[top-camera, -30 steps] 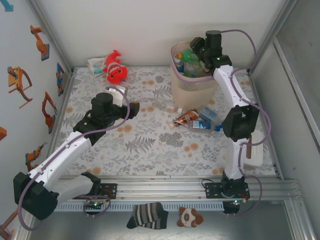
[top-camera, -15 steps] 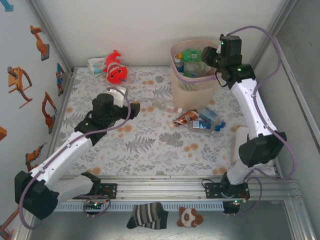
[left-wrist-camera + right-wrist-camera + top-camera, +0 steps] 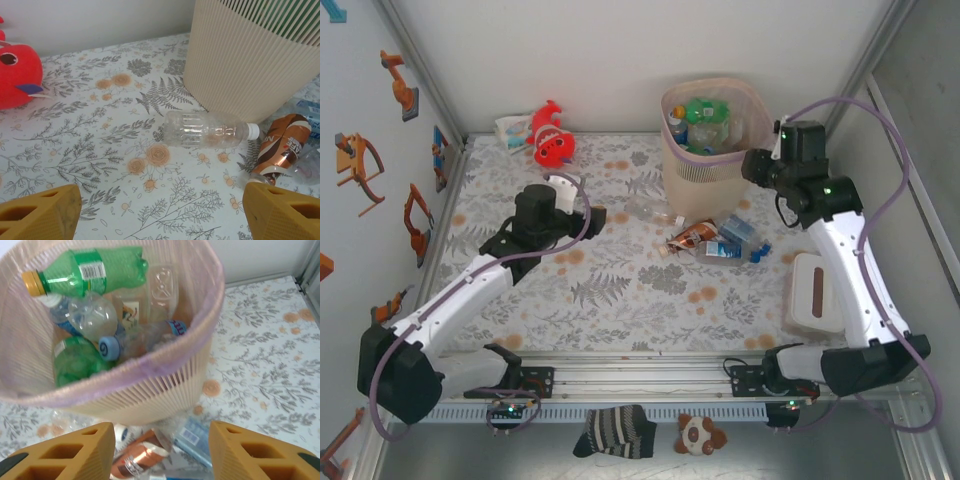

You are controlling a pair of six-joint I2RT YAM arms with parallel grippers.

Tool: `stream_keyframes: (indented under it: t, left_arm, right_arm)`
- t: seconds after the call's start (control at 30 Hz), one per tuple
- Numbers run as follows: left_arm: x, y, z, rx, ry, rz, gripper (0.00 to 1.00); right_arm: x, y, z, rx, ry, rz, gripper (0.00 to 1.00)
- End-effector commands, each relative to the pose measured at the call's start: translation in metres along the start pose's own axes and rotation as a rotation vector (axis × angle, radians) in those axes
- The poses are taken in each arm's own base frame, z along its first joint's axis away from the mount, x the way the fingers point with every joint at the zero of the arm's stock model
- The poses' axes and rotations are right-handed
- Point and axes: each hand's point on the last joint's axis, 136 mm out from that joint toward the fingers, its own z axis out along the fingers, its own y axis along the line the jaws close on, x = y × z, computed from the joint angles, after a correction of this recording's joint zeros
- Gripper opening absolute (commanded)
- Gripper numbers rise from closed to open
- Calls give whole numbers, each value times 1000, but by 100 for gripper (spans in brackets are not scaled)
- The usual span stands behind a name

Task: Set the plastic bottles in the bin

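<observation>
Clear bottle (image 3: 205,131) lies beside the bin (image 3: 240,60). We hold left gripper (image 3: 160,202) and right gripper (image 3: 160,445) spread, empty, near the bin.

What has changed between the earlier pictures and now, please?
The right gripper pulled back from above the bin to beside it, jaws open and empty. The left gripper edged toward the clear bottle. The loose bottles, bin and red fish toy stayed put.

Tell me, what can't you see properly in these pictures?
- Right wrist view: bottles low in the bin are covered by the green bottle and others on top.
- Left wrist view: the red fish plush is cut off by the left edge.
- Top view: the bottle pile beside the bin is too small to count.
</observation>
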Motion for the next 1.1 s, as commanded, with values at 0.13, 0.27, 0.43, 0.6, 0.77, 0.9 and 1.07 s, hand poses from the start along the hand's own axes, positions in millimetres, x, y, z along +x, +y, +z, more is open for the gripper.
stream_keyframes:
  t: [0.13, 0.27, 0.43, 0.6, 0.77, 0.9, 1.07]
  left_arm:
    - [-17, -5, -1, 30, -34, -15, 83]
    - [-16, -4, -1, 25, -33, -21, 83]
    - [-14, -3, 1, 22, -27, -28, 83]
    - [-12, -4, 3, 29, -20, -33, 83]
    - [-12, -4, 2, 27, -19, -33, 84]
    - [-14, -4, -1, 26, -27, -32, 84]
    - [-15, -3, -7, 19, -28, -30, 84]
  right_arm:
    - [53, -19, 10, 59, 146, -34, 53]
    - [84, -24, 26, 76, 233, 58, 54]
    - [134, -39, 47, 191, 319, 401, 58]
    - [179, -46, 65, 285, 395, 702, 59]
    - [202, -45, 81, 322, 430, 865, 65]
    - [219, -41, 97, 332, 462, 977, 68]
    - [230, -26, 122, 308, 535, 1064, 70]
